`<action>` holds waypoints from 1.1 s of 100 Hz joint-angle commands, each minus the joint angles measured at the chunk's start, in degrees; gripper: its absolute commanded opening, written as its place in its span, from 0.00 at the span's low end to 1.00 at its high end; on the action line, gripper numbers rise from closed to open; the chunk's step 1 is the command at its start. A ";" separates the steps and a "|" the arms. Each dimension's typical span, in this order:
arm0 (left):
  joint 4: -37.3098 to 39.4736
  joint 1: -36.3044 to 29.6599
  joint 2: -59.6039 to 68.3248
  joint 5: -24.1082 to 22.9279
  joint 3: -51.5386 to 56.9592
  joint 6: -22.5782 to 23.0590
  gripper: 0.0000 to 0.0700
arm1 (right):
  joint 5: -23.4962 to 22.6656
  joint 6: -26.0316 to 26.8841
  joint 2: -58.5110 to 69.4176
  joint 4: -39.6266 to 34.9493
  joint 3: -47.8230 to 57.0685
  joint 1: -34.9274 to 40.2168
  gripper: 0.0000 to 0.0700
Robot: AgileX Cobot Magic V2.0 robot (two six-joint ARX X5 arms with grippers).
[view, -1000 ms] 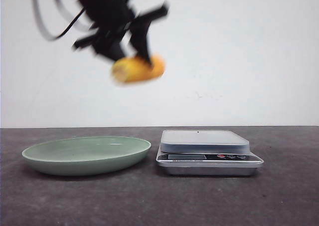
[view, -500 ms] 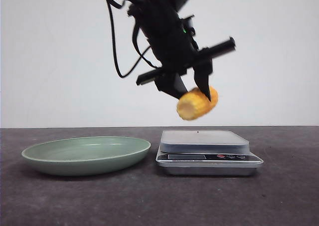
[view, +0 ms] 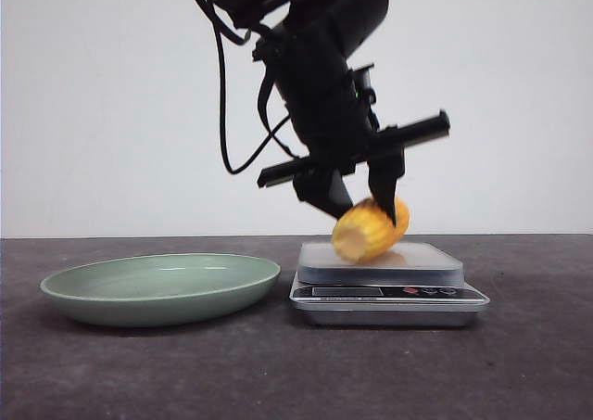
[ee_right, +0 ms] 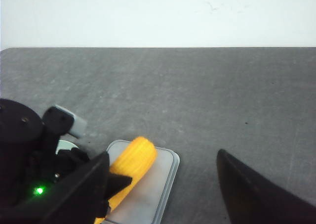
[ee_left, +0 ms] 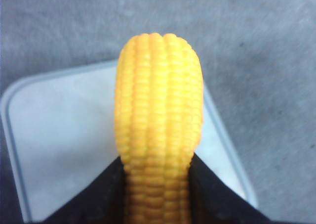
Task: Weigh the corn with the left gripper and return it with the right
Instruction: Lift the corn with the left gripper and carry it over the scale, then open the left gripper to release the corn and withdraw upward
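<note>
Yellow, ribbed corn (view: 369,232), seemingly light and rigid, is clenched across its midsection by the left gripper (view: 363,205). It rests at the scale's (view: 389,295) 12 o'clock, perhaps touching. The right gripper (ee_right: 163,184) stands spread and empty.

Ribbed yellow corn (view: 369,230), tilted with pale cut end forward, sits low over the scale (view: 389,281).

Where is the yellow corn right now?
In the front view the corn is right of the green plate, at the top of the kitchen scale, gripped by the left end effector; whether it touches the platform can't be told.
</note>
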 commanded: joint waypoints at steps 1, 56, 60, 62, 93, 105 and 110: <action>-0.02 -0.70 1.68 -0.28 1.11 -0.09 0.05 | 0.02 -0.42 0.35 0.31 1.14 0.17 0.62; -2.19 -1.09 -12.00 -3.06 5.62 14.19 0.67 | -0.07 -0.42 0.35 0.31 1.14 0.22 0.62; -4.00 -1.09 -14.95 -4.76 6.32 16.83 0.67 | -0.07 -0.37 0.37 0.31 1.14 0.37 0.66; -4.90 -1.09 -16.39 -6.16 6.62 18.14 0.67 | -0.07 -0.37 0.37 0.31 1.14 0.50 0.69; -16.37 -1.07 -44.48 -22.58 9.31 27.08 0.66 | 0.46 2.32 4.74 5.16 1.14 8.22 0.76; -21.88 -1.09 -55.36 -25.94 9.42 27.08 0.66 | 2.80 2.62 9.90 8.13 1.14 12.57 0.76; -24.57 -1.09 -59.58 -26.88 9.42 26.34 0.66 | 4.17 2.69 12.48 9.33 1.14 14.53 0.76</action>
